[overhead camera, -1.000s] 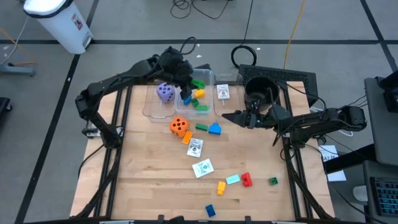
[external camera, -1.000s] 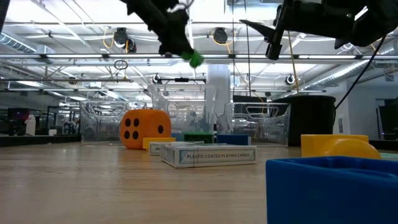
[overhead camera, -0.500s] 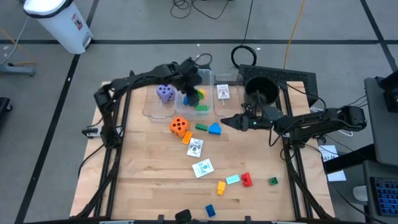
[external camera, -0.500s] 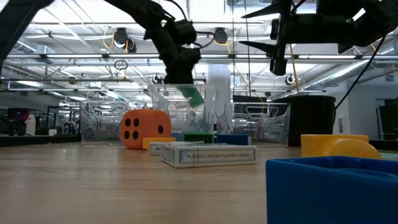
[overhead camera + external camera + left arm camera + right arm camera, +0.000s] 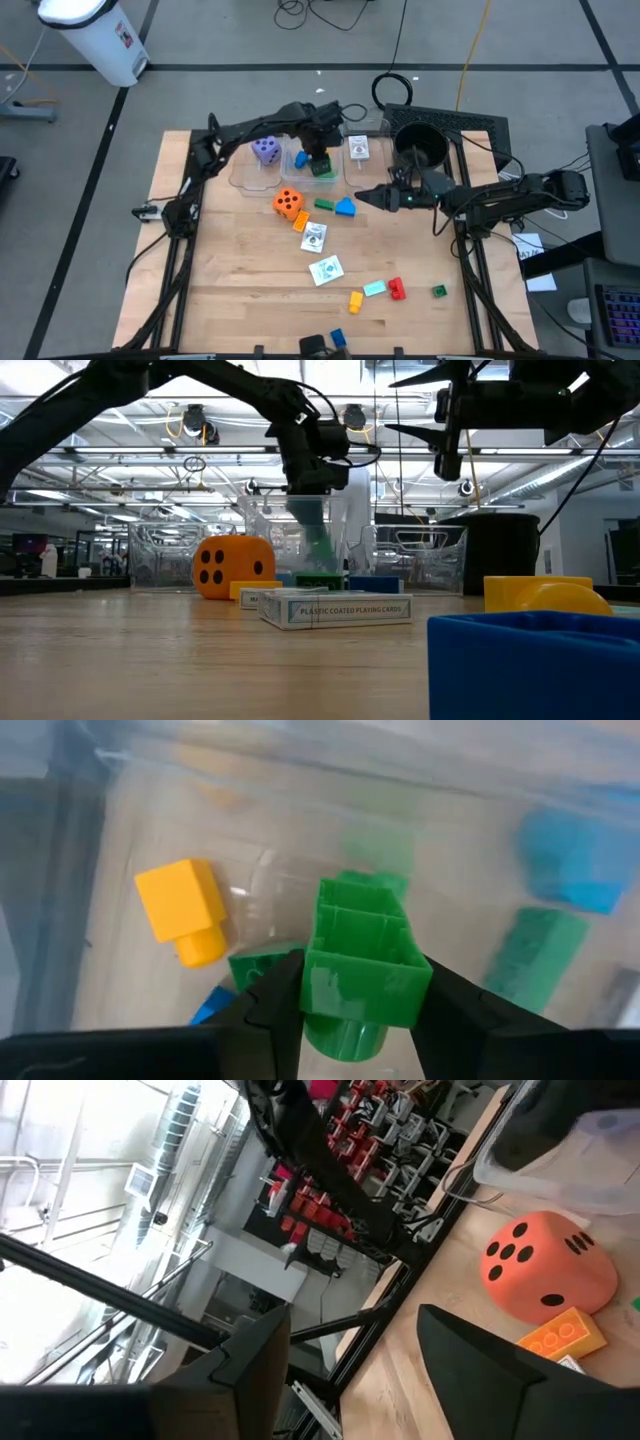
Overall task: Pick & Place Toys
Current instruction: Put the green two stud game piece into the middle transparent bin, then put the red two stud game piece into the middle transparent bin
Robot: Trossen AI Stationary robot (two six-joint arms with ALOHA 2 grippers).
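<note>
**Sorting part done: one block over the tub, many toys still on the table**

Nearest the front edge, loose pieces remain on the table: a blue block, a yellow block, a teal block, a red block and a small green block. Two white cards lie just behind them. Mid-table, the orange die sits beside a flat green block and a blue piece, none yet collected.

The right gripper hangs above the table near that blue piece, jaws apart and empty.

Farther back, the left gripper is down inside the clear tub, jaws closed on a green block, not yet released. Below it lie a yellow block and other green and blue pieces already deposited. The purple die rests in the tub's neighbouring compartment.

Judgement: under half done; roughly a dozen items are still to be moved.
</note>
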